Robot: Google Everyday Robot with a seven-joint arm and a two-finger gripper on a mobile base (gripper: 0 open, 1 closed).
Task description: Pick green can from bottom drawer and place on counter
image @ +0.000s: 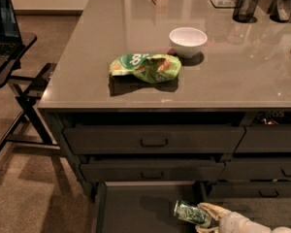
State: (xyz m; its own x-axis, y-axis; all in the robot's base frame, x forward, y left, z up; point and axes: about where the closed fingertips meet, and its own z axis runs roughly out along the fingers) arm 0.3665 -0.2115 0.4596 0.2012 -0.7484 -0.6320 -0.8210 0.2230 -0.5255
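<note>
The green can (188, 211) is a small shiny green can with silver ends, held on its side just above the right part of the open bottom drawer (136, 208). My gripper (202, 216) comes in from the lower right, pale and rounded, and is shut on the can's right end. The counter (111, 76) is a glossy grey-beige top above the dark drawer fronts.
A green-and-orange snack bag (145, 67) and a white bowl (187, 41) sit on the counter. Dark cups (245, 6) stand at the back right. A black folding stand with a laptop (5, 30) is on the left. Closed drawer fronts (153, 140) overhang the open drawer.
</note>
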